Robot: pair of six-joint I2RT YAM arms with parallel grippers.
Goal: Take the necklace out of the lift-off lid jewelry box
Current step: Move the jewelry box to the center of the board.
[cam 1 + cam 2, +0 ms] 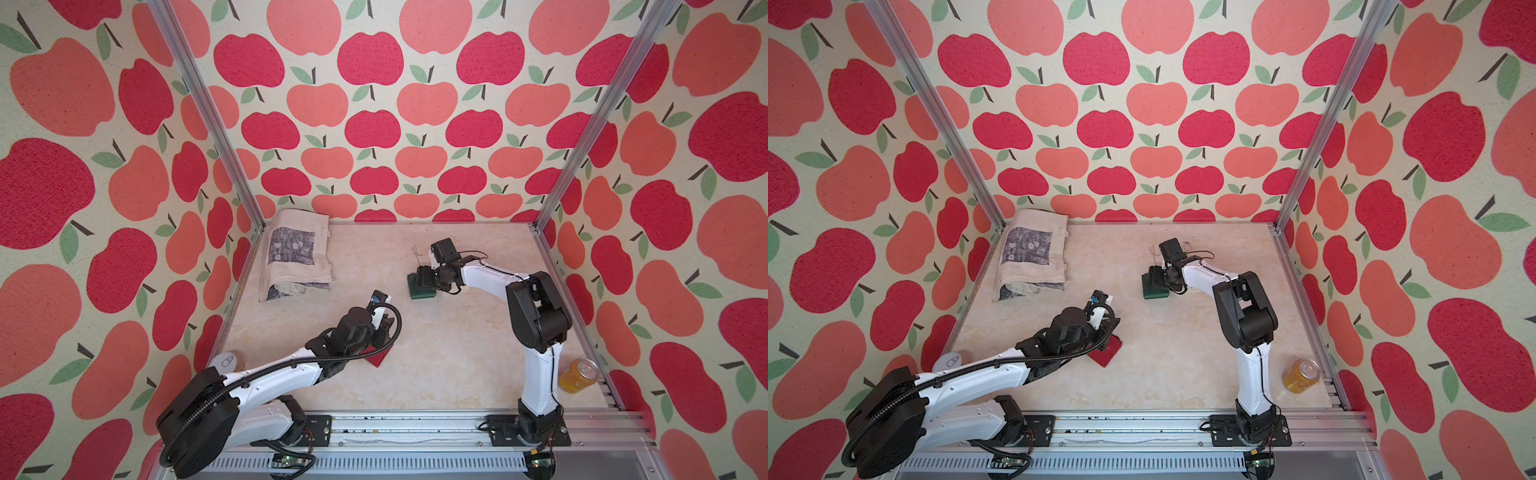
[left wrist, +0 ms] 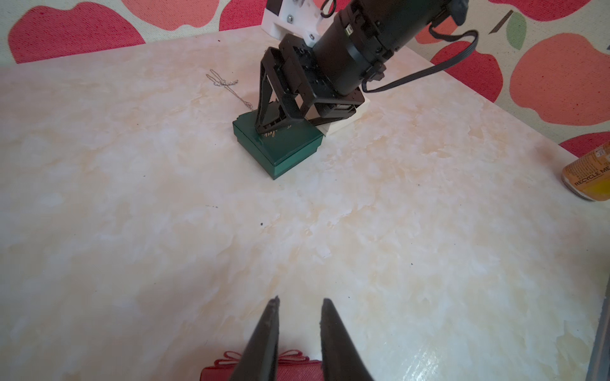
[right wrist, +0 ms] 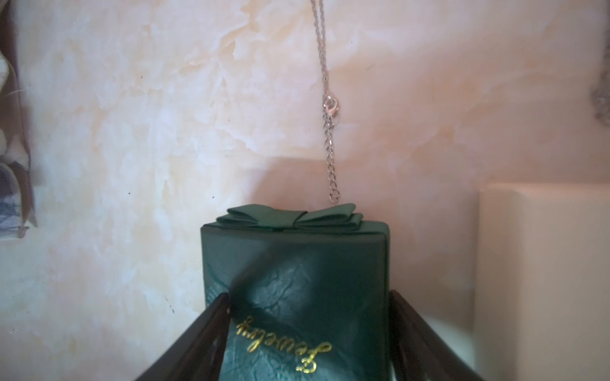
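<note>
Apple-patterned walls [image 1: 374, 124] surround a pale marbled worktop [image 1: 436, 353] at lower centre; silver posts [image 1: 202, 104] slant in from both upper corners.

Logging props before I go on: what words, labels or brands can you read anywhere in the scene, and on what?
"Jewelry": gold script on the green box lid, upside down in the right wrist view.
"RECYCLE ME": on the yellow can.
Finer print on the can: too small to read.
Mark on the white round object: not legible.
</note>
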